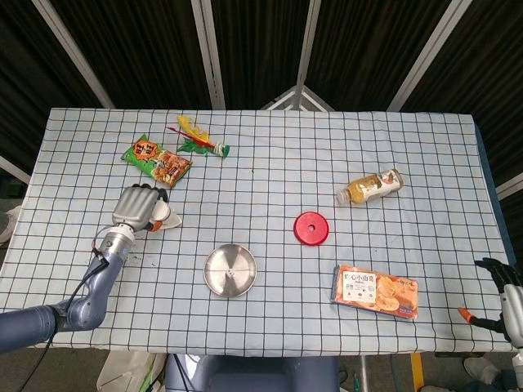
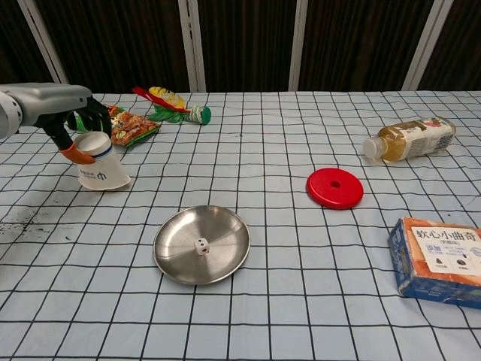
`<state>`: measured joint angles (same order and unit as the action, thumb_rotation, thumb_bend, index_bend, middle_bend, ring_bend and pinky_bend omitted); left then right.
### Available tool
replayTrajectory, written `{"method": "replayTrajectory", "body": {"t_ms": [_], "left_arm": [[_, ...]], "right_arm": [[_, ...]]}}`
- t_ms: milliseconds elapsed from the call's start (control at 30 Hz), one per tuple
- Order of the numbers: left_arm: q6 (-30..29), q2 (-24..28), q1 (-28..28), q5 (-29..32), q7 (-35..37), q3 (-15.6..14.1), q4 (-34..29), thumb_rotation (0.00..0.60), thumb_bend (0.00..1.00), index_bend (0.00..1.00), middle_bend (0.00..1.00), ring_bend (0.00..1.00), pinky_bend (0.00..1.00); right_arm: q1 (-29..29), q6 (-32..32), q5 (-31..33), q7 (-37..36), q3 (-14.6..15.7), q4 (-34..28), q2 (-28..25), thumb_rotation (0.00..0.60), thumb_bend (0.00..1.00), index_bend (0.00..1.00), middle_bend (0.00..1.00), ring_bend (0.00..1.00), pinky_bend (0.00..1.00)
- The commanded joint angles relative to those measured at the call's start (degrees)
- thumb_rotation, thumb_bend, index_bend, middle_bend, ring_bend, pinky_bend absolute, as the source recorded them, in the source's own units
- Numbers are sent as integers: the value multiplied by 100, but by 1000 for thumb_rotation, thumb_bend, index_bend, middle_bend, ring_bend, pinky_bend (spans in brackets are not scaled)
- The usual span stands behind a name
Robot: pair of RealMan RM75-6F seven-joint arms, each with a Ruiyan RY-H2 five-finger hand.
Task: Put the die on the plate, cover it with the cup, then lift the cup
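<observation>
Now the cup (image 2: pixel 103 170) is gripped by the left robot hand (image 2: pixel 79 126), mouth tipped downward — presumably readied for covering — left of and behind the plate (image 2: pixel 225 259). At the plate's centre the die (image 2: pixel 200 244) is seated, uncovered.

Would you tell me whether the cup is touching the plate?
Apart: chest view shows checked cloth between the cup, held by the left robot hand, and plate.

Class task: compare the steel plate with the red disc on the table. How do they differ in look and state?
The steel plate is shiny silver; the red disc is matte red. The plate is wider than the disc. The plate carries a die; the disc carries nothing and has a small centre hole. Both are round and lie flat on the checked cloth.
</observation>
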<state>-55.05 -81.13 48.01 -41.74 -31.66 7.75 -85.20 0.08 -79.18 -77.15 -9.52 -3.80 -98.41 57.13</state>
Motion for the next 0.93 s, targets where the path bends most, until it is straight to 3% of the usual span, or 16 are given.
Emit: {"method": "replayTrajectory", "body": {"t_ms": [33,133,300,433,567,667,733,933], "left_arm": [[16,24,49,201,-209,-56,-16,600,295,117,64,0,121],[14,54,78,225,-341,-102,-60,600,190,48,0,0,64],[-210,236,-53,-221,-28,-35,-450,600,160,0,0,0,24],[-708,796,-413,-951,354,-91,-1510,600,163,0,0,0,15],[-2354,1599,-1480,-2553,147,-896,-2759,600,179,118,29,0,46],[-3514,1590,-2351,-3233,-147,-1486,-2698,600,192,192,57,0,61],[-3834,1431,-2726,-3325,-52,-1674,-2417,600,205,204,57,0,61],[-3794,1151,-3072,-3124,559,-1673,-1661,600,225,227,57,0,69]], "right_arm": [[-2,8,7,-25,2,1,-1,600,96,237,189,151,0],[1,36,18,-45,8,5,-20,600,96,237,189,151,0],[7,57,42,-20,10,-3,-27,600,96,246,189,151,0],[7,68,40,-20,17,-21,-36,600,96,248,189,151,0],[-8,15,21,-7,10,-70,-59,600,97,248,189,151,0],[-27,-51,-33,57,23,-112,-60,600,96,248,189,151,0],[-33,-84,-90,87,39,-139,-56,600,96,248,189,151,0],[-46,-207,-222,138,40,-152,-25,600,96,248,189,144,0]]}}
